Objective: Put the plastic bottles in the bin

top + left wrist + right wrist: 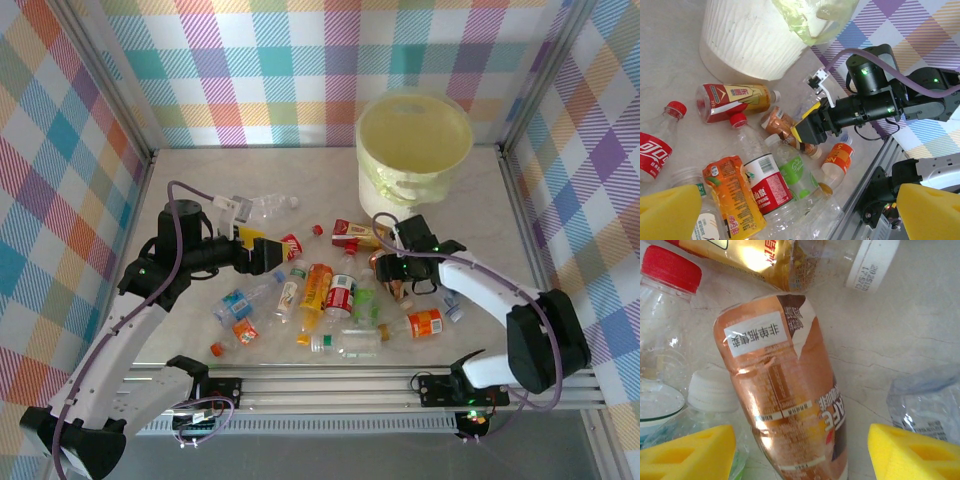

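L pincer (800,220) hangs wide open above the plastic bottles (340,295), yellow pads (670,212) far apart. R pincer (801,455) is open too. We see its pads (915,452) either side of a brown-label bottle (785,390) lying on the surface (250,170), w/ a gap on each side. The bottles lie scattered mid-surface btwn the two arms. The bin (400,180) stands upright at far right, liner (805,22) draped over its rim. A red-gold bottle (355,232) lies near its base.
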{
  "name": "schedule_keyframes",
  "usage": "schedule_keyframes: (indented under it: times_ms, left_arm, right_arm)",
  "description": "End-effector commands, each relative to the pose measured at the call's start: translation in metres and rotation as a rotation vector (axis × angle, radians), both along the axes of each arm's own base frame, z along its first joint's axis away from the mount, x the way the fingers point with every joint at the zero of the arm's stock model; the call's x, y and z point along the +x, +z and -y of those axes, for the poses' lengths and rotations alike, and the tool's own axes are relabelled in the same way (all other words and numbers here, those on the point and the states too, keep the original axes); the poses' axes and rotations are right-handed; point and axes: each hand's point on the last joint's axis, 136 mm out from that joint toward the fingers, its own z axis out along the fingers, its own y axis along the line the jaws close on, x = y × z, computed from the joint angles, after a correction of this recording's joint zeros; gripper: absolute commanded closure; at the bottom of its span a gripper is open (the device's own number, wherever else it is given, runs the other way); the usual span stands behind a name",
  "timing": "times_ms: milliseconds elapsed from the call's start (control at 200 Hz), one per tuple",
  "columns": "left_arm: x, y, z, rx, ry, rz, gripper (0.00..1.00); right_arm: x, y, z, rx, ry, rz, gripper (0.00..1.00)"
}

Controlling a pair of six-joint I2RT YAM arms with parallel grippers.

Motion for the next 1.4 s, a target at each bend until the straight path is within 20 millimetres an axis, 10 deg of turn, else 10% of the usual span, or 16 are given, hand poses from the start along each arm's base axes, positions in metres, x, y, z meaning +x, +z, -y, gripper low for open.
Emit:
schedule_keyframes:
  times_ms: [0, 1400]
  left_arm:
    - [-0.004, -0.004, 0.001, 0.008, -0.013, 0.002, 0.00]
    - [0.002, -0.011, 0.001, 0.025, 0.004, -0.014, 0.00]
  right_arm:
    - [0.014, 0.007, -0.012, 0.010, 0.040, 0.029, 0.29]
    - [0.051, -0.015, -0.025, -0.054, 0.063, 0.045, 0.37]
